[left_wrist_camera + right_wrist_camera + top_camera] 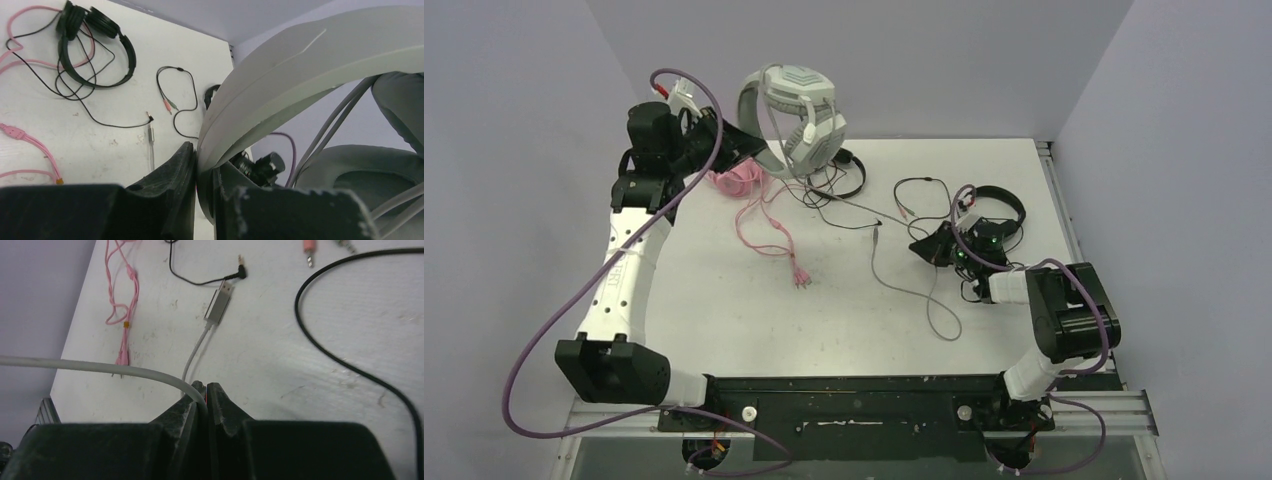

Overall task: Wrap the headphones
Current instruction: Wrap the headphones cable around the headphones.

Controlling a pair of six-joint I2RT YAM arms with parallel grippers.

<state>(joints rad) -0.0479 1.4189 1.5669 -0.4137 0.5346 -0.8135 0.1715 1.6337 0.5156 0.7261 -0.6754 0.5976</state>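
left tool (200,159) clamps headset (799,110), right tool (206,388) cable (100,367)

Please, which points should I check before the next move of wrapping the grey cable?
1. Left claw shut on headband of bulky white-grey plastic headset: ok.
2. Headset raised off white table: ok.
3. Right claw shut on thin grey cable: ok.
4. Silver USB plug lies loose on table: ok.
5. Grey cable free from thin black cables under headset: cannot tell.
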